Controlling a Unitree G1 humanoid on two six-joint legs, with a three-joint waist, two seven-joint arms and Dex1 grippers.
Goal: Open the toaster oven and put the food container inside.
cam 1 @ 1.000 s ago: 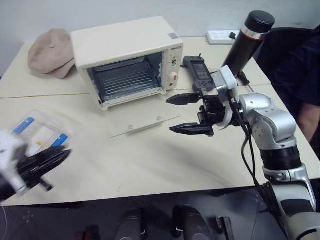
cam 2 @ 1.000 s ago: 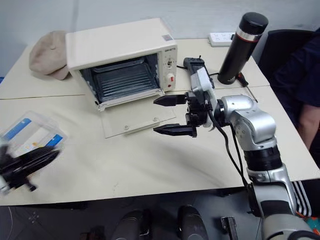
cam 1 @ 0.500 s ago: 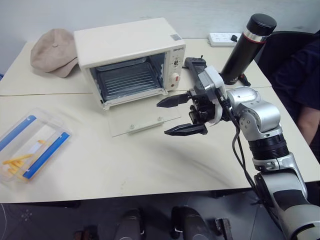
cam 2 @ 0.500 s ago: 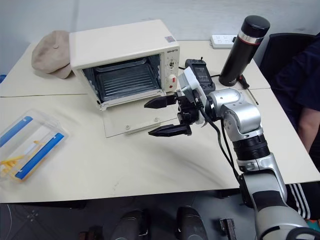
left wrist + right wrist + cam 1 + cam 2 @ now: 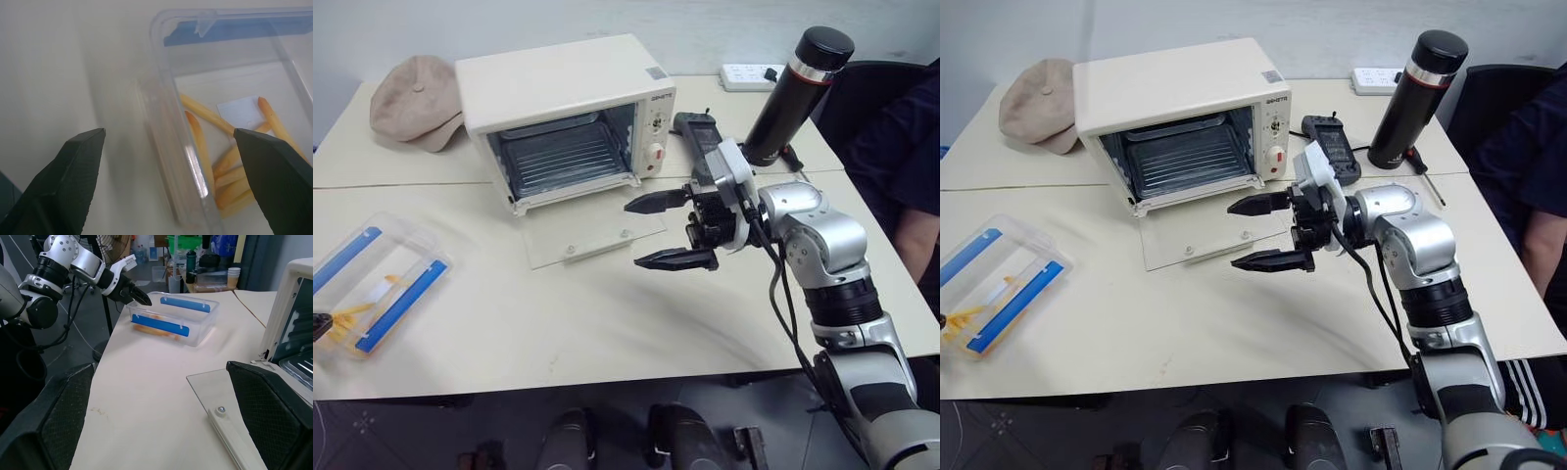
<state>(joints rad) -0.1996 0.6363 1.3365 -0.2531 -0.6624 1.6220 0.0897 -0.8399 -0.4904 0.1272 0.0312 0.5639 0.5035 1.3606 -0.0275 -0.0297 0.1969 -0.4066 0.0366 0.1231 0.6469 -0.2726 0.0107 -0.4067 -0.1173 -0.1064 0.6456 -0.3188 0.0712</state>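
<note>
Now the container (image 5: 230,142) lies just ahead of the left gripper (image 5: 171,161), its near end wall between 2 spread, empty fingers, its long axis running away from them. The right gripper (image 5: 666,232), also spread and empty, hangs over the oven's (image 5: 566,113) dropped door, well apart from the container. So the left arm is nearer; the oven lies beyond, off to its right.

Toaster oven (image 5: 563,113) at bench (image 5: 607,313) back edge; food container (image 5: 374,284) near left edge; flask (image 5: 798,88) back right.
</note>
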